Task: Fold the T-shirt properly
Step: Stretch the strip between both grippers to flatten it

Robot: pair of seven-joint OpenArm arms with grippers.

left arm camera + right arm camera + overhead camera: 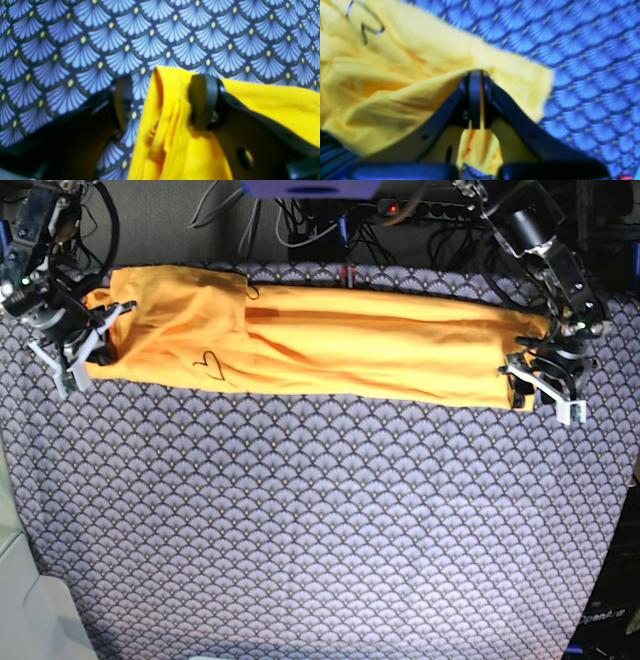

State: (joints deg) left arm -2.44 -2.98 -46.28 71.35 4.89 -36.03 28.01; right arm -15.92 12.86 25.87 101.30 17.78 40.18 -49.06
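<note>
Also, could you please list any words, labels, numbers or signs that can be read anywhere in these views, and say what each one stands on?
"OpenArm": pale lettering at the bottom right corner of the base view, on dark gear beside the table; its end is cut off or too faint to read.
Black heart outline, a sign and not a word: on the yellow-orange cotton T-shirt.
Blue-grey scallop-patterned cloth: pattern only, no text.

We see the T-shirt (320,340), plain yellow-orange cotton, folded lengthwise into a long, narrow band that stretches from side to side across the far part of the base view. Soft creases run along its length, and a small black heart outline (207,364) marks the cloth toward the left end. Both ends look bunched and slightly raised.
</note>
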